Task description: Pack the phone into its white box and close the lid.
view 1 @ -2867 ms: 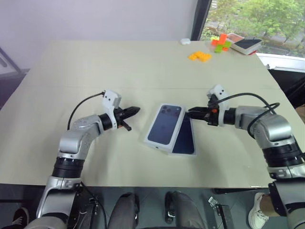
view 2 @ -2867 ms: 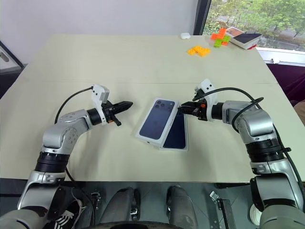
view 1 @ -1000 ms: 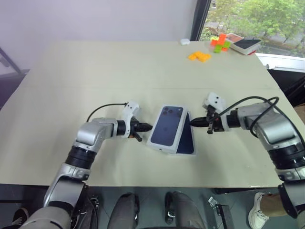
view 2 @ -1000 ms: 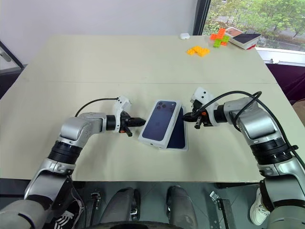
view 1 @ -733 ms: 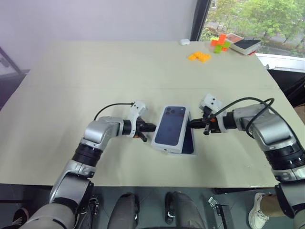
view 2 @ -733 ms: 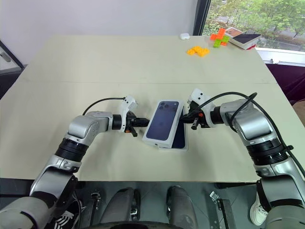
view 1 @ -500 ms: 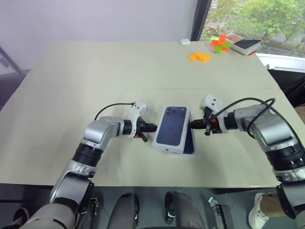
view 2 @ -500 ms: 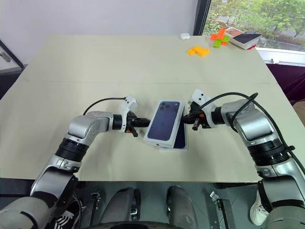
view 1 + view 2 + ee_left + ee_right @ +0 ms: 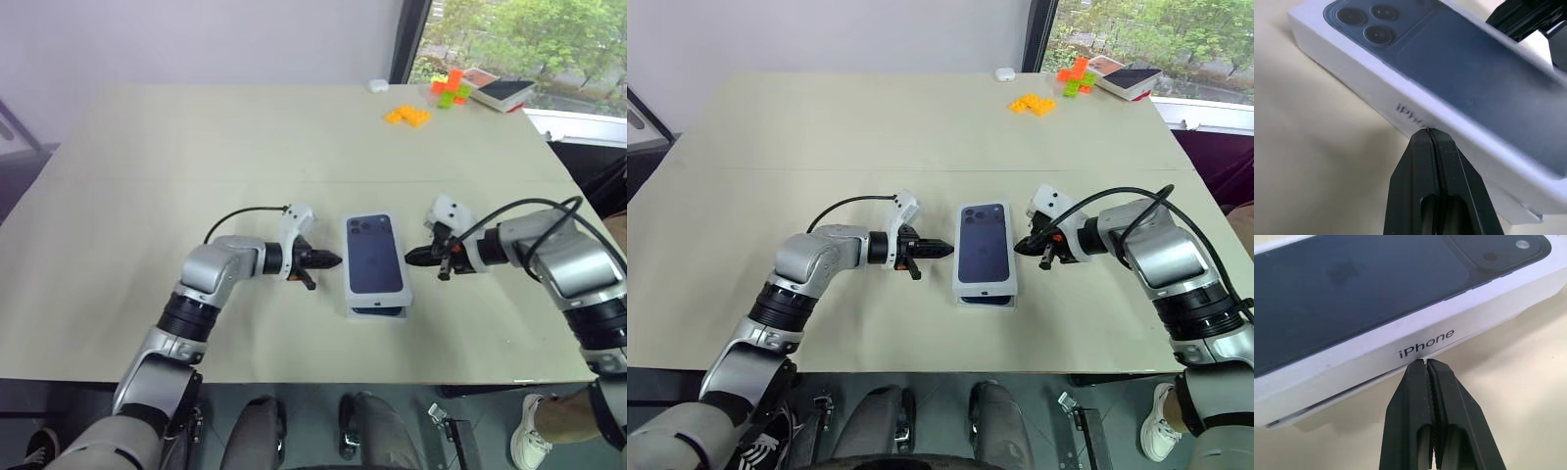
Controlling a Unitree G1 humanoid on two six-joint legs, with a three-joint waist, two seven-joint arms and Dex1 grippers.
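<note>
White cardboard lid (image 9: 376,262), w/ its dark phone print up, sits over the white box (image 9: 379,310) near the table (image 9: 196,147) front-centre; a sliver of box shows under its near end, so prob. not fully seated. Left of lid: left gripper (image 9: 335,260), fingers pressed together, tip just beside the side wall, likely to nudge it square. Right of lid: right gripper (image 9: 410,257), also pinched closed, bracing opposite side. Phone itself mostly hidden, a dark blue strip of it showing inside.
</note>
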